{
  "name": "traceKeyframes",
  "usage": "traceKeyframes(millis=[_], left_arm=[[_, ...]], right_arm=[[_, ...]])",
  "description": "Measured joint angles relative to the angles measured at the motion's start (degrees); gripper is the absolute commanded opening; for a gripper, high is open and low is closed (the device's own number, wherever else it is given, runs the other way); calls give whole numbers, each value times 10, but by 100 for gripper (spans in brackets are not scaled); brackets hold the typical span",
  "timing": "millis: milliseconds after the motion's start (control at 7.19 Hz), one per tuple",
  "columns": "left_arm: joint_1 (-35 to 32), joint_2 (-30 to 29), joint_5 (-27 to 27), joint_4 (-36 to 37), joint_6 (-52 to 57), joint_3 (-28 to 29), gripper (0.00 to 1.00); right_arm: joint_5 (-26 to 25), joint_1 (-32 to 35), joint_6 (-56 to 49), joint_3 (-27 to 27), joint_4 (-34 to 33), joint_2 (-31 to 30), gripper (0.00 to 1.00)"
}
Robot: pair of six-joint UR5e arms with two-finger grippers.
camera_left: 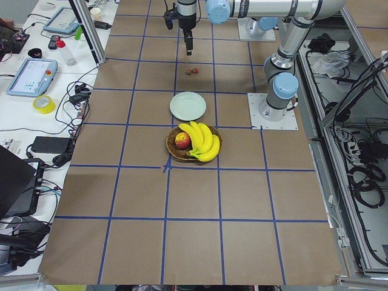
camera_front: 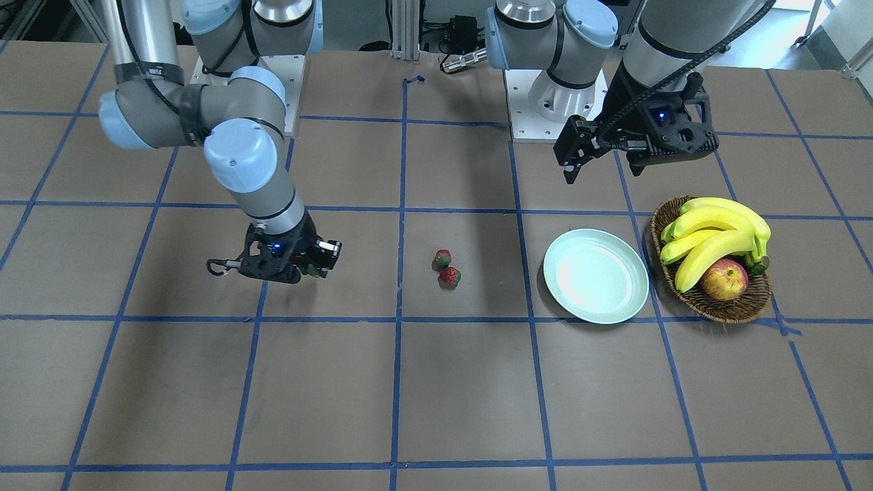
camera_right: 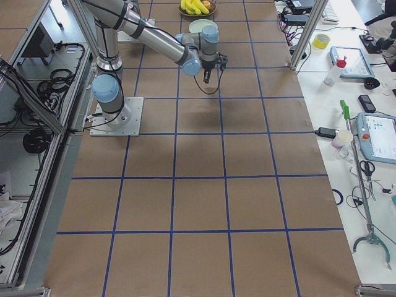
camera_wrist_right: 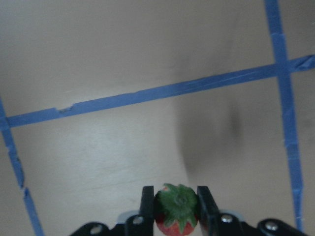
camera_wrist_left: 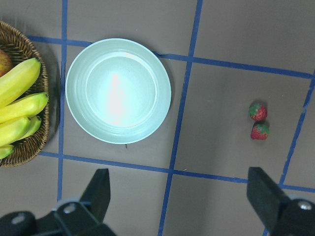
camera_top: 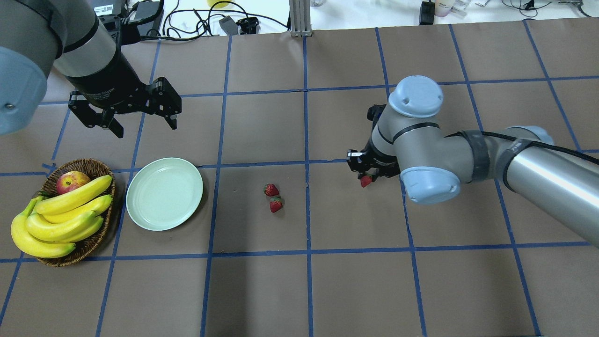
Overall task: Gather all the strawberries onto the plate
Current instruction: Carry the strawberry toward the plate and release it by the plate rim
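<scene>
My right gripper (camera_wrist_right: pixel 176 199) is shut on a red strawberry with a green cap (camera_wrist_right: pixel 175 211) and holds it above the table; it also shows in the overhead view (camera_top: pixel 366 181). Two more strawberries (camera_top: pixel 271 189) (camera_top: pixel 276 204) lie side by side on the table, between that gripper and the plate. The pale mint plate (camera_top: pixel 164 194) is empty and sits next to the basket. My left gripper (camera_top: pixel 146 128) is open and empty, hovering above the table just behind the plate. Its wrist view shows the plate (camera_wrist_left: pixel 118 90) and both loose berries (camera_wrist_left: pixel 258 111) (camera_wrist_left: pixel 260 131).
A brown wicker basket (camera_top: pixel 89 166) with a bunch of bananas (camera_top: pixel 61 217) and a red-yellow apple (camera_top: pixel 71 181) stands on the plate's outer side. The brown tabletop is marked with blue tape lines. Cables lie along the far edge.
</scene>
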Motion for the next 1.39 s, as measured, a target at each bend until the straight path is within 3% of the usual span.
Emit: traceKeyframes(millis=[417,974,1252,1391], left_arm=[[0,0,-1,0,3,0,100],[4,-1,-5,-2,2,0,100],[6,-2,-1,-2,2,-3,100],[7,-2,-2,0,1,-10,100]], right_arm=[[106,87,112,-74,-6,74,2],[150,157,177,-170,-1,138,10],[146,168,181,-176,0,147,68],[137,169,181,-175,1,146,77]])
